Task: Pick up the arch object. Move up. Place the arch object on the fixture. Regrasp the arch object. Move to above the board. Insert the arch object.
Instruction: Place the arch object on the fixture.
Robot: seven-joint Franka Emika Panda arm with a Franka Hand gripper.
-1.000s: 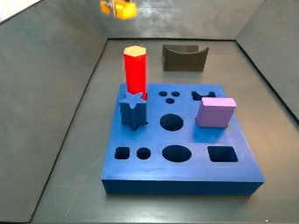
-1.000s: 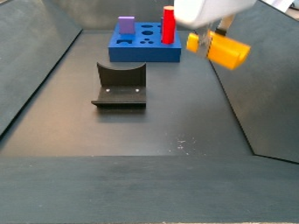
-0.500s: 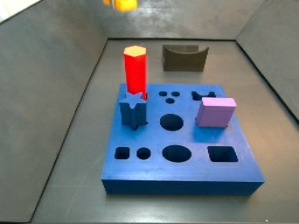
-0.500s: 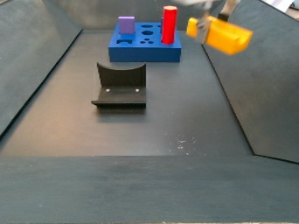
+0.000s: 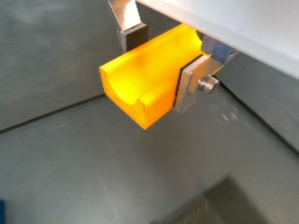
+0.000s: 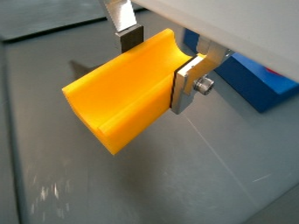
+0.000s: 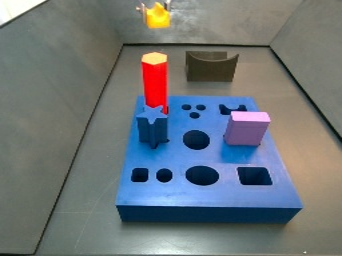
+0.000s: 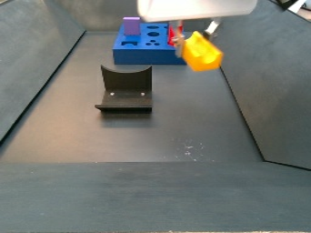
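Observation:
My gripper is shut on the arch object, a yellow-orange block with a curved notch, and holds it in the air above the dark floor. Both wrist views show the silver fingers clamped on its sides. In a side view the arch object hangs high, to the right of the fixture and in front of the blue board. In a side view it shows as a small yellow piece near the top, behind the fixture and the board.
On the board stand a tall red hexagonal prism, a lilac cube and a blue star piece. Grey walls enclose the floor on all sides. A corner of the board shows in a wrist view.
The gripper with the arch object has moved sideways toward the fixture and a little lower; in one side view it shifted left, in the other right. The block stays gripped.

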